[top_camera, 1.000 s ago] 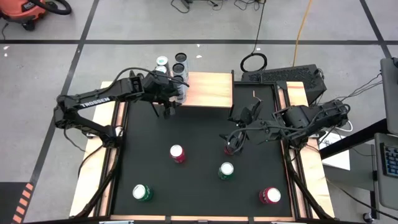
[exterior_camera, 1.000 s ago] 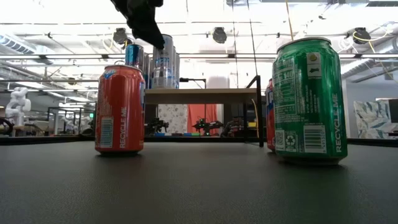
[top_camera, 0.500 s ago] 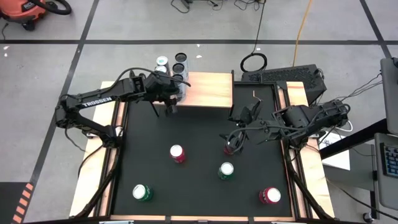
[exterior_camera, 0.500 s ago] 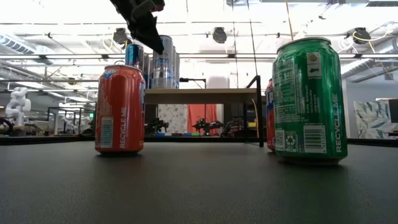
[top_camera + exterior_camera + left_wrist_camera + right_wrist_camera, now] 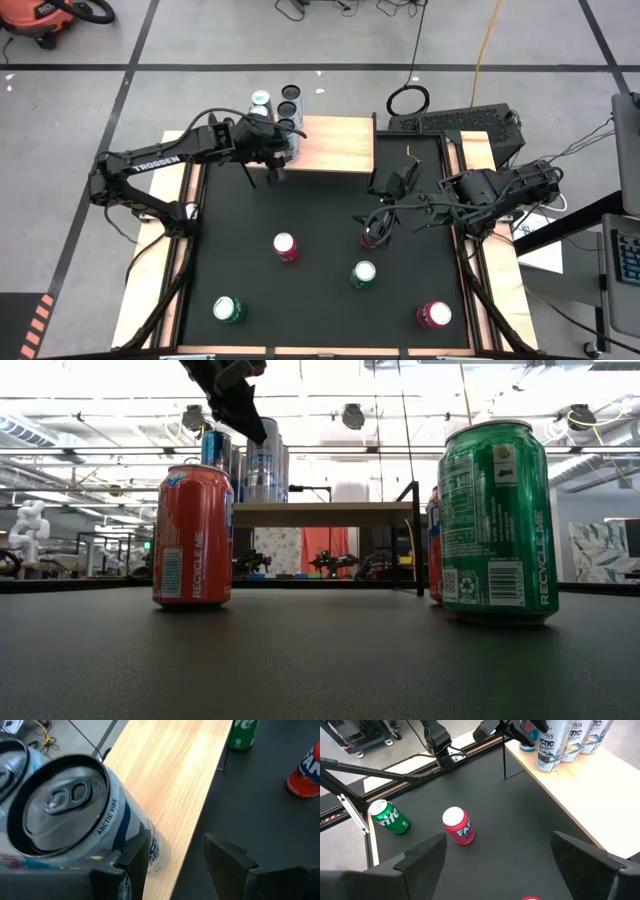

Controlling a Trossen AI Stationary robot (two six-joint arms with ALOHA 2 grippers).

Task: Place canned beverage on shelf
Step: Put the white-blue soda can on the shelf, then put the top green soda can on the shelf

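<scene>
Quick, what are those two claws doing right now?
Left gripper: open, beside the white can on the shelf.
Right gripper: open, empty.

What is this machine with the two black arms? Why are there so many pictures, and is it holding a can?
It is a robot with two arms working at a black table. Each arm ends in a hand with two fingers. One picture looks down from above. One looks across from table height. Two come from little cameras on the robot's wrists. Soda cans stand on the table, like this red can and this green can. At the back is a small wooden shelf with several silver cans on it. The left hand is at the shelf with its fingers apart. It is right beside one silver can, but that can is not between the fingers. The right hand waits open over the middle of the table. Neither hand holds anything.
</scene>
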